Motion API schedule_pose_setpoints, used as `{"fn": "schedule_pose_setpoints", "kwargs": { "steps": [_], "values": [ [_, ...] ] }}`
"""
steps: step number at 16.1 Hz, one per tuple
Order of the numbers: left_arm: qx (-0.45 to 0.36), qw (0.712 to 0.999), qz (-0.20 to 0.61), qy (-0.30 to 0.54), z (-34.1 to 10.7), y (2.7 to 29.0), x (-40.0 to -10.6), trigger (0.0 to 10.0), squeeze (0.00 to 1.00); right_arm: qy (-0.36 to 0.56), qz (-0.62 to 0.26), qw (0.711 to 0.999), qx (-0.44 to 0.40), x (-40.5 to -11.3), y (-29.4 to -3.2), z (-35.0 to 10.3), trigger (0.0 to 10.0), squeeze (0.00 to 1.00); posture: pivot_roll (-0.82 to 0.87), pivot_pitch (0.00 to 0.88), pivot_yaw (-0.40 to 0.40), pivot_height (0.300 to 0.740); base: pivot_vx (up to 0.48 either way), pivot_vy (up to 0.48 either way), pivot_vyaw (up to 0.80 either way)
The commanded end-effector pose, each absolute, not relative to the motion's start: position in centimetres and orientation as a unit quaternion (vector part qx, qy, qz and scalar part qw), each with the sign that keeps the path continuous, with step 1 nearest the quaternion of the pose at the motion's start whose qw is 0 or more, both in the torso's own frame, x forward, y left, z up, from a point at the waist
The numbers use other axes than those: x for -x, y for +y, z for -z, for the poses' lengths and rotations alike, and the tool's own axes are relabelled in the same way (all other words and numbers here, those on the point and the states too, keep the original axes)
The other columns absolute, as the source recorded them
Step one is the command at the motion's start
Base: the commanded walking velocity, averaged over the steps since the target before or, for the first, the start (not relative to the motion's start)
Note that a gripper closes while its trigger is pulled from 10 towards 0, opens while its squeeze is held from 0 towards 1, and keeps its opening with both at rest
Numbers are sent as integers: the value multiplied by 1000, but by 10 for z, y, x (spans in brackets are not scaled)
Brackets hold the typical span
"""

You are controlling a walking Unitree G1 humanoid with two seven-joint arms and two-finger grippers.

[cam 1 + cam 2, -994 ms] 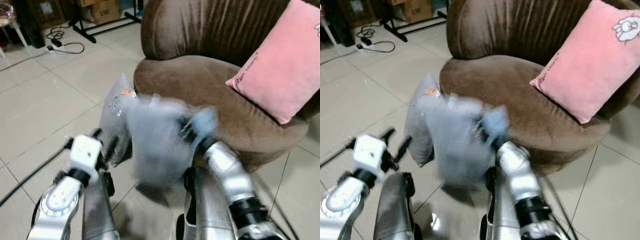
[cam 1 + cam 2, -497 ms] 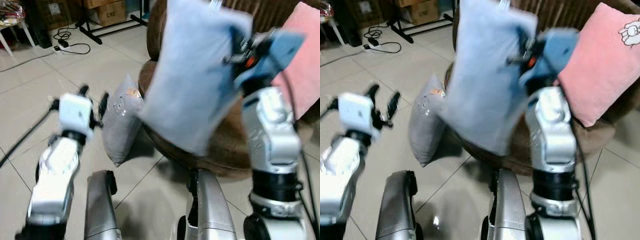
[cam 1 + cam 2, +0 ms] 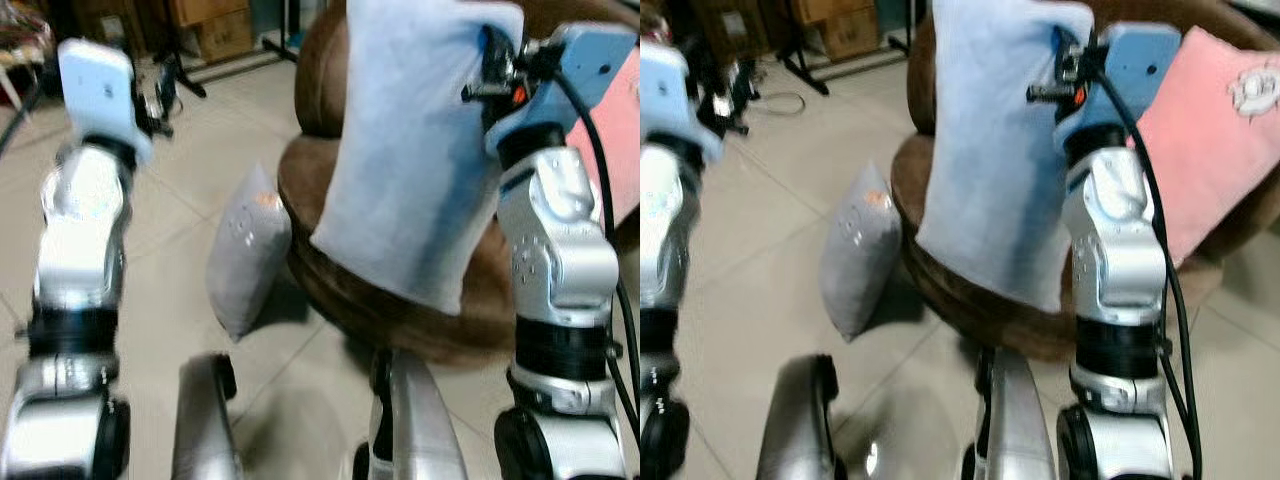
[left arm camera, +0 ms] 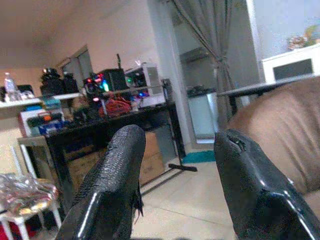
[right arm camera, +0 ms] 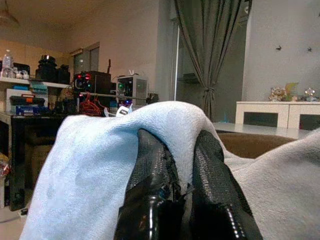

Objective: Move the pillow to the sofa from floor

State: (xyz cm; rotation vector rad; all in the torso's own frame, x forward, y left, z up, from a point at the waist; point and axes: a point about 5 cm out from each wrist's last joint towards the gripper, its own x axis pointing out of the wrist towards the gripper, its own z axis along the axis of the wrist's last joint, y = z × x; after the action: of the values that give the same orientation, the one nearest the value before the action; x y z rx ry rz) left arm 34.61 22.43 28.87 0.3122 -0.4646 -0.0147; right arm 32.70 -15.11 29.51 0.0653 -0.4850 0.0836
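The brown sofa sits in front of me on the tiled floor, round-backed, with a pink cushion leaning against its right side. Before it hangs the light blue pillow, lifted clear of the floor and dangling over the front edge of the seat. My right gripper has it: the jaws are pinched nearly together on a fold at the pillow's top corner, the fabric bunched over both fingers. My right arm stands raised, its wrist level with the sofa back. A second, grey pillow rests on the floor, propped upright against the sofa's left front. My left gripper is held up high on my left, well apart from both pillows, jaws spread wide with nothing between them, facing a dark counter of electronics across the room.
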Motion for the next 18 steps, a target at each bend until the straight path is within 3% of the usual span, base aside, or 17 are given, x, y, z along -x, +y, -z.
{"fn": "schedule_pose_setpoints", "kwargs": {
  "steps": [1,2,4,6,8,11,14,18],
  "values": [
    [-153,957,4,-247,-301,228,-350,10000,0,-275,-31,960,-29,-324,-154,-313,10000,0,5,0,-70,556,0,0,0],
    [-151,955,-6,-257,-308,232,-353,10000,0,-277,-31,960,-29,-325,-154,-315,10000,0,4,0,-70,561,0,0,0],
    [-62,948,-47,-308,-348,253,-355,10000,0,-282,-24,959,-31,-326,-156,-318,10000,0,1,0,-68,581,0,0,0],
    [-30,955,28,-295,-352,246,-356,10000,0,-280,-20,959,-30,-327,-158,-317,10000,0,2,0,-62,601,0,0,0],
    [-123,952,145,-240,-304,208,-348,10000,0,-273,-16,962,-26,-326,-158,-309,10000,0,-4,0,-49,621,0,0,0],
    [-127,959,197,-161,-232,175,-320,10000,0,-232,-4,973,-11,-323,-158,-273,10000,0,-16,0,-36,651,0,0,0],
    [-114,971,192,-91,-185,171,-291,10000,0,-171,5,985,-1,-314,-158,-226,10000,0,-18,0,-33,676,0,0,0],
    [-82,979,185,-18,-156,172,-268,10000,0,-121,23,992,-11,-307,-161,-196,10000,0,-32,0,-27,711,0,0,0]
  ]
}}
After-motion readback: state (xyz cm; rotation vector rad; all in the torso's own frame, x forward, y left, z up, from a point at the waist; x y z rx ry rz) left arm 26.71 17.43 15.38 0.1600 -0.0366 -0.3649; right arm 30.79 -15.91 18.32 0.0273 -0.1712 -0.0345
